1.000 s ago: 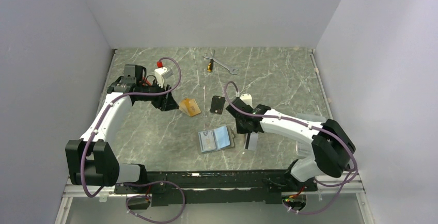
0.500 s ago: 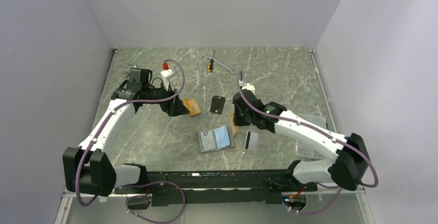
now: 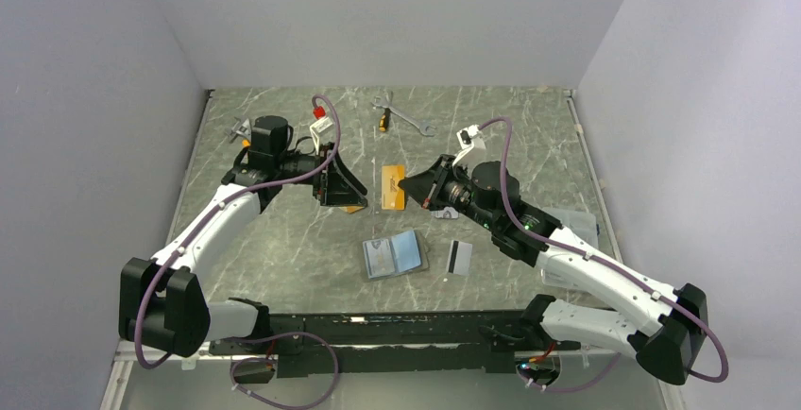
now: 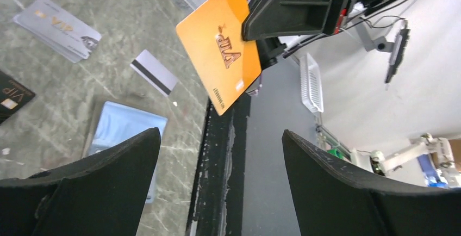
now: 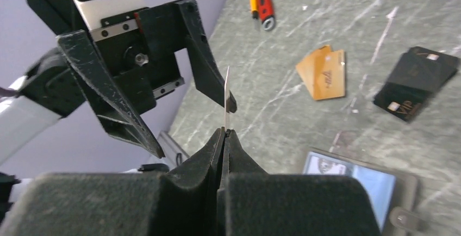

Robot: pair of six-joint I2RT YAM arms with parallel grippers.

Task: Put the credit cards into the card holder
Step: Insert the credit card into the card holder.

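A handover is being set up here. The left gripper (image 4: 218, 138), which was narrower a second ago down by the orange cards on the left of the table (image 3: 283, 240), is wide open but being closed, and nothing is being held between its jaws. An orange card (image 4: 220, 51) is now being pinched by one edge in the right gripper (image 5: 224, 131). Those jaws are being kept fully closed on it, so the card is being held up off the table, in mid-scene between the two grippers.

For the task, this looks like the card being passed to the arm nearer the card holder (image 3: 394, 256). The holder is lying open, blue-grey inside up, on the near side of the raised card. Nothing can be seen going into a pocket yet. The white striped card (image 3: 460, 257) is lying just right of the holder, and further orange cards (image 5: 322, 74) are still down on the table.

The left arm is being stretched from its near-left base, fingers pointed right. The right arm is being reached from near right, slanting far-left, its wrist raised.
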